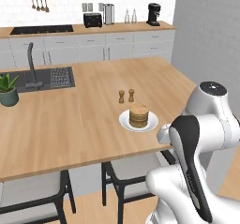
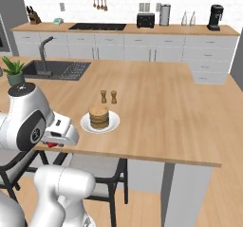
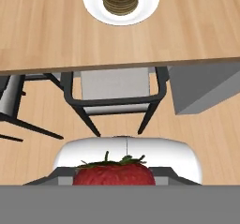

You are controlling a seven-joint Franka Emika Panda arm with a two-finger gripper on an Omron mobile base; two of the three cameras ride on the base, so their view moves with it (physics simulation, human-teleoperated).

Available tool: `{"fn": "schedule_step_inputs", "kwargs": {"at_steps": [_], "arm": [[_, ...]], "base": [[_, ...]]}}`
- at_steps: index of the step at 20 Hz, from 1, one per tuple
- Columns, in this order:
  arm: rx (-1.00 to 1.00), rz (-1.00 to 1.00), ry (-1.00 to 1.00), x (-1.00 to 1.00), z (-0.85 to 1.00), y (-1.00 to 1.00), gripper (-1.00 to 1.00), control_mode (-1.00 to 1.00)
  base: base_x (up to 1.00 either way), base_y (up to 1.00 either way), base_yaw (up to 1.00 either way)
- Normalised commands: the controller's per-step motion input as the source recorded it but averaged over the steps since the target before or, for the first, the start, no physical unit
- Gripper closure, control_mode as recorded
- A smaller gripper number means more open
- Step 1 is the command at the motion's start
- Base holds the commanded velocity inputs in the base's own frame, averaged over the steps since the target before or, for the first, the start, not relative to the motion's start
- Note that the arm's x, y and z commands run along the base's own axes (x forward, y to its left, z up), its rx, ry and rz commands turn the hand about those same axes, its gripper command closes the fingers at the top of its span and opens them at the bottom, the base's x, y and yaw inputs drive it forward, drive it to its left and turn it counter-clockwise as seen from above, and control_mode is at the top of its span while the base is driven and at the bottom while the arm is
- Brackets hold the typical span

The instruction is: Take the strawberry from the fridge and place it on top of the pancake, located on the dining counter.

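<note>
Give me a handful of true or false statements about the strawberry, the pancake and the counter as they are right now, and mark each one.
1. The strawberry is in the gripper. True.
2. The strawberry already sits on the pancake. False: the stack's top is bare.
3. The pancake rests on a white plate on the dining counter. True.
4. Two small brown shakers stand just beyond the plate. True.
5. The gripper is directly above the pancake. False: it is short of the counter's near edge, over the chair.
6. The plant stands beside the plate. False: it is far off, near the sink.
</note>
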Motion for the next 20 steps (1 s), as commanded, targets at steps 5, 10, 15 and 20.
{"fn": "schedule_step_inputs", "kwargs": {"at_steps": [5,10,15,20], "arm": [[0.00,0.00,0.00,0.00,0.00,0.00,1.00,1.00],[0.00,0.00,0.00,0.14,0.03,0.01,1.00,-1.00],[0.00,0.00,0.00,0.88,0.34,0.03,1.00,-1.00],[0.00,0.01,0.00,0.99,0.23,0.00,1.00,-1.00]], "base": [[0.02,0.00,0.00],[0.08,0.00,0.00],[0.00,0.00,0.00],[0.00,0.00,0.00]]}}
